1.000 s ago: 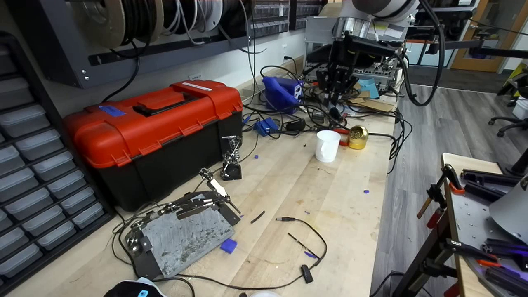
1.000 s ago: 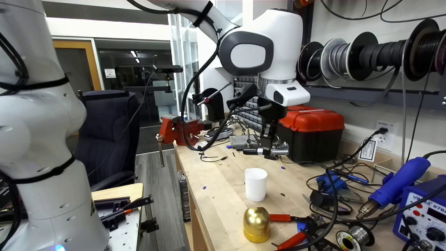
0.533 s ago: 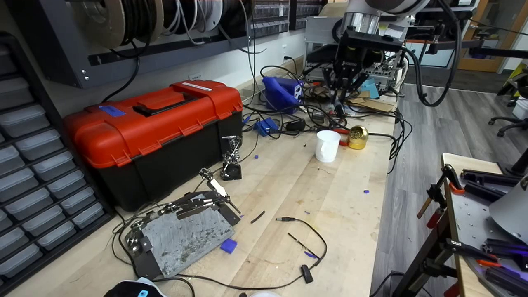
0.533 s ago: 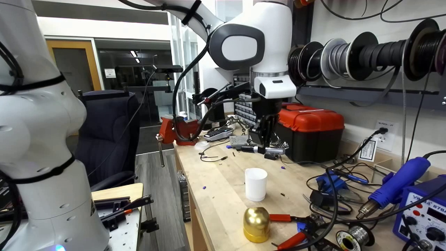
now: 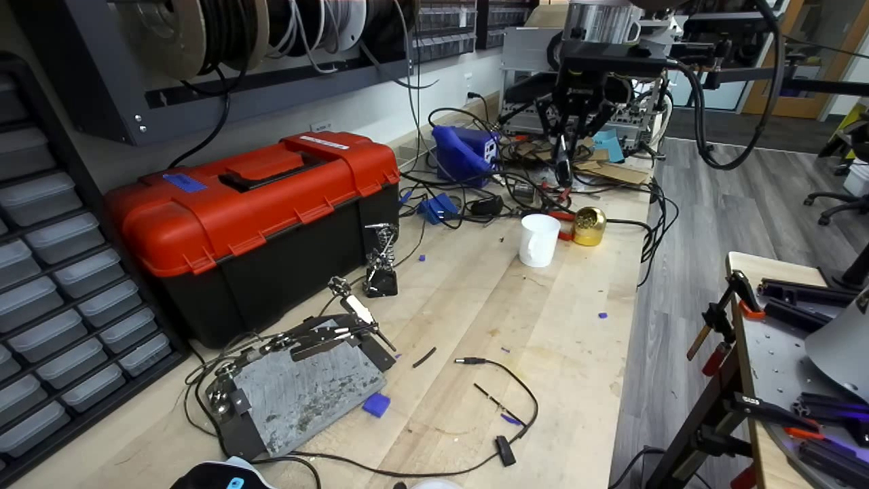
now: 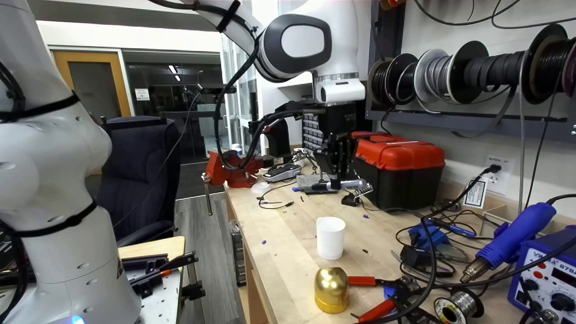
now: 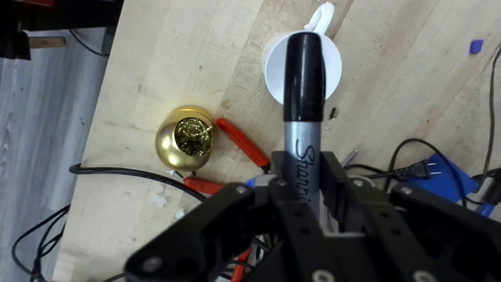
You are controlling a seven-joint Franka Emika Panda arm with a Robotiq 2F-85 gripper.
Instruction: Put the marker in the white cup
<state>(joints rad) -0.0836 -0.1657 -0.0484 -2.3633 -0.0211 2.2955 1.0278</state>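
The marker [image 7: 303, 119] hangs in the air above the white cup [image 6: 330, 238], roughly level, with the gripper [image 7: 305, 168] pinching its silver barrel near the middle, one black finger pressed to either side. From the wrist, the glossy black cap crosses the cup's mouth, but both exterior views put it clearly higher, not inside. I'd guess it is light, stiff and hard to damage, though the smooth round barrel could swivel if its end knocked the cup's rim; the barrel is a good place to hold, and it will probably need tipping endwise to go in. The cup is a plain, straight-sided cylinder with a looped handle, likely light enough to topple if nudged. Near the cup squats a rounded, shiny gold pot [image 7: 167, 145] packed with curly, brass-coloured shavings [image 7: 197, 129], and also near it lies a tool [image 7: 242, 143] with smooth red handles. Under the cup spreads a pale wooden benchtop [image 5: 560, 326], lightly scuffed. Well apart from the cup stands a boxy toolbox [image 5: 265, 238], its ridged red lid over a black body.
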